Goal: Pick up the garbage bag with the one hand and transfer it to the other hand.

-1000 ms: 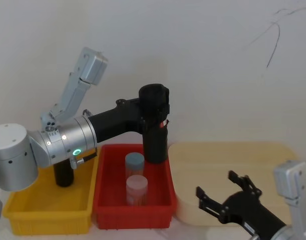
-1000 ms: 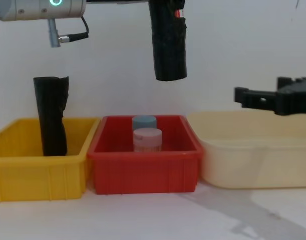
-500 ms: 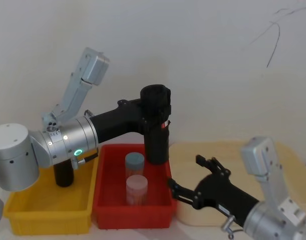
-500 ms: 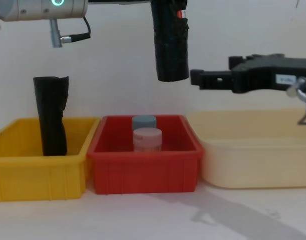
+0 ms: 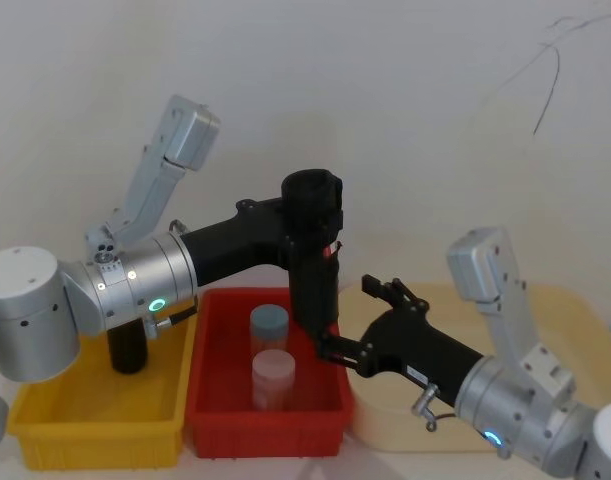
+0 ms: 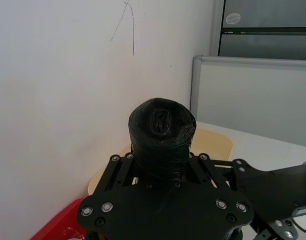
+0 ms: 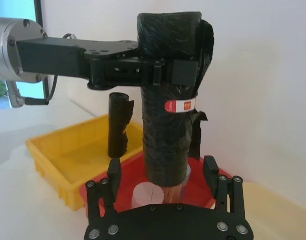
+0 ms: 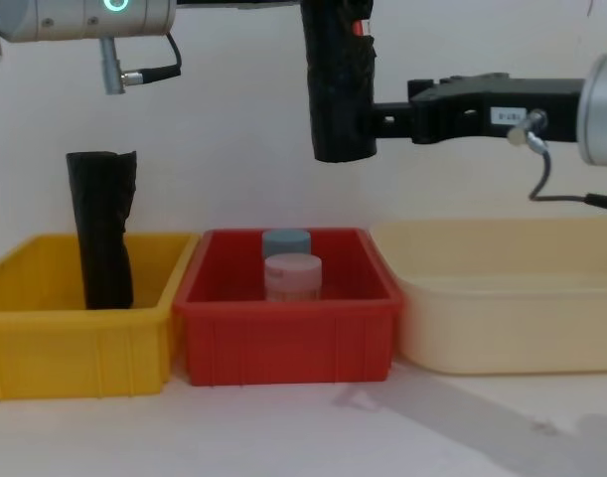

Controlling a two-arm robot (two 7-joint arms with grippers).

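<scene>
Since the earlier frame the right gripper (image 5: 343, 318) has swung in to the garbage bag (image 5: 313, 285). The left gripper (image 7: 168, 67) is clamping the bag's upper half, holding it upright above the red bin (image 5: 265, 435) for handover. The right fingers are straddling its lower end, still apart. The bag's red-white sticker (image 7: 179, 105) and the gripper's label strip (image 8: 504, 115) are unreadable.

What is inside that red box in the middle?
Two small jars stand in the red box: a pale-lidded jar in front, a blue-lidded jar behind it. The pale-lidded jar covers the blue-lidded jar's lower part.

Left gripper (image 5: 310, 228) clamped shut up high, right gripper (image 5: 343, 318) (fingers spread) outstretched just below.
</scene>
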